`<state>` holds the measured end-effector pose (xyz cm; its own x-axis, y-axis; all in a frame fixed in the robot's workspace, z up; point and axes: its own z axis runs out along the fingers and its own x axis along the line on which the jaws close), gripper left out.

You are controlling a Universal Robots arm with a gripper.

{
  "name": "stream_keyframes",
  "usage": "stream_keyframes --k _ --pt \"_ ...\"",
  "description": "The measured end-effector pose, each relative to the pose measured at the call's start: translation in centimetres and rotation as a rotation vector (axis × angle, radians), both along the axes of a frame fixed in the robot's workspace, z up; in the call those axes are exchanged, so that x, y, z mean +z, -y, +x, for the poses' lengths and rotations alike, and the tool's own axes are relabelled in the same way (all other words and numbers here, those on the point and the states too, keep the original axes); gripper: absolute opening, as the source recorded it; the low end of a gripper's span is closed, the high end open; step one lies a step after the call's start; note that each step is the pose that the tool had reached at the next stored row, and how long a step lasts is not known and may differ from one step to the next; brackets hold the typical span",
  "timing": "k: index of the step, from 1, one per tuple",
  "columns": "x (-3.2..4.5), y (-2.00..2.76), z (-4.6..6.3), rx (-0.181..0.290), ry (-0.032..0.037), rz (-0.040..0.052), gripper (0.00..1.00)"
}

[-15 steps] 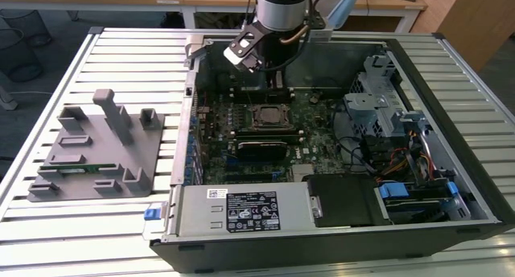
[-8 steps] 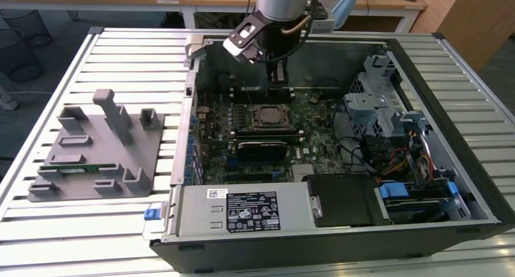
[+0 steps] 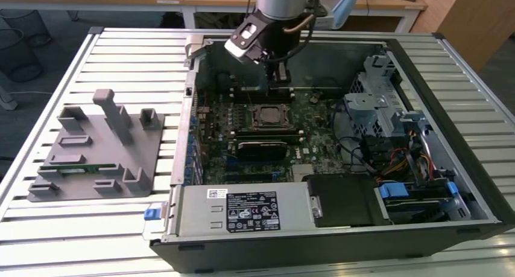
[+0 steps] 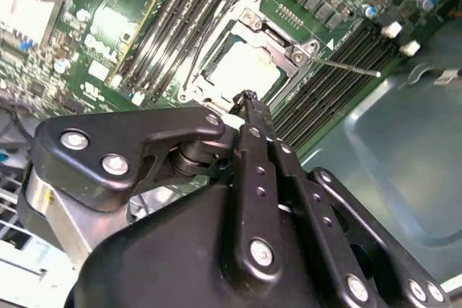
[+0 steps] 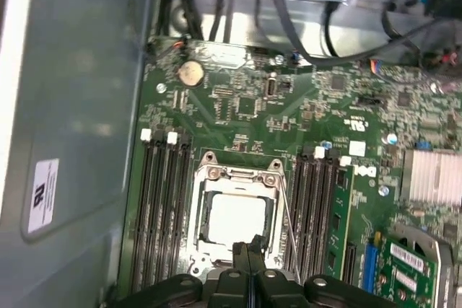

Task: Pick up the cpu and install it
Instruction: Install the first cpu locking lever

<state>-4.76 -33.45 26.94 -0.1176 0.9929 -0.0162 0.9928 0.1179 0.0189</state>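
Note:
The cpu (image 5: pixel 234 218) lies flat inside the motherboard's socket (image 5: pixel 234 172), its silver top showing within the metal frame; in the second wrist view the cpu (image 4: pixel 245 70) sits the same way. My gripper (image 5: pixel 247 248) hovers just above the socket's edge, shut, with nothing between its black fingers (image 4: pixel 254 117). In the exterior view the gripper (image 3: pixel 278 79) hangs inside the open computer case, a little behind the socket with the cpu (image 3: pixel 268 116).
Memory slots (image 5: pixel 164 207) flank the socket on both sides. A thin socket lever (image 4: pixel 354 68) sticks out sideways. The case wall (image 3: pixel 187 108), a drive cage (image 3: pixel 378 102) and cables surround the board. A grey fixture (image 3: pixel 96 150) holding a green memory stick (image 3: pixel 76 167) stands at the exterior view's left.

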Motion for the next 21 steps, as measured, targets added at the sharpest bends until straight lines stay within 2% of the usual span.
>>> stream_keyframes --k 15,21 --pt "-0.07 0.0 -0.01 0.273 0.0001 0.0 0.11" --pt "-0.08 0.0 -0.02 0.368 0.0001 0.0 0.11"
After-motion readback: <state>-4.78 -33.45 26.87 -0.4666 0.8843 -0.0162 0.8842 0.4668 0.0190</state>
